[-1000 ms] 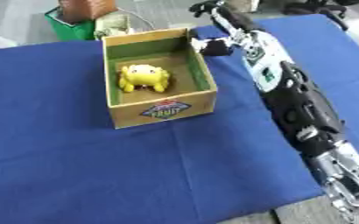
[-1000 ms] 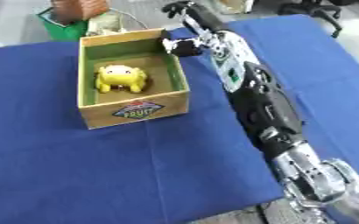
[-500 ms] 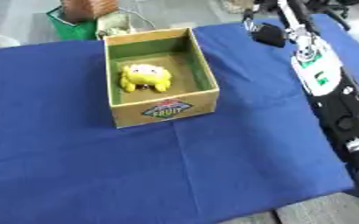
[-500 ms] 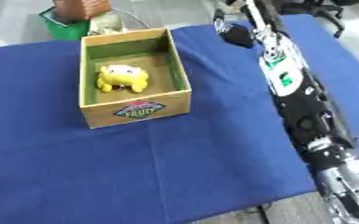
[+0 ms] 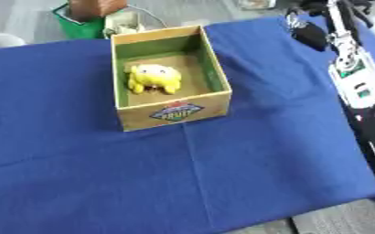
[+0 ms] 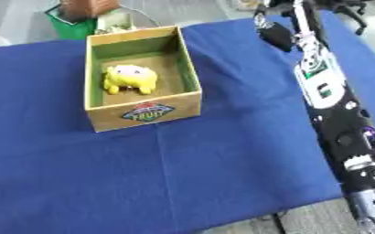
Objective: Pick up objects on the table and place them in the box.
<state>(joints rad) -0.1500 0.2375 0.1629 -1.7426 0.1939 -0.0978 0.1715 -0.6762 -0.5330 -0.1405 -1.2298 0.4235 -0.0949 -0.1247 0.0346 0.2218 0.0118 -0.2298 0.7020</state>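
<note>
Grey floor (image 5: 30,13) beyond blue-clothed table (image 5: 247,173)

Matt blue cloth (image 5: 222,173) with fold creases covers the desk, the box (image 5: 171,113) looks like matt brown cardboard, and the yellow toy (image 5: 152,77) looks soft.

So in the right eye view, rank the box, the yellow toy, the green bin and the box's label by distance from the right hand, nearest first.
1. Box: its right wall lies nearest the right hand, which is at upper right.
2. Yellow toy: inside the box.
3. Label and green bin: too close to call; one on the box's front, one at the far left edge.
</note>
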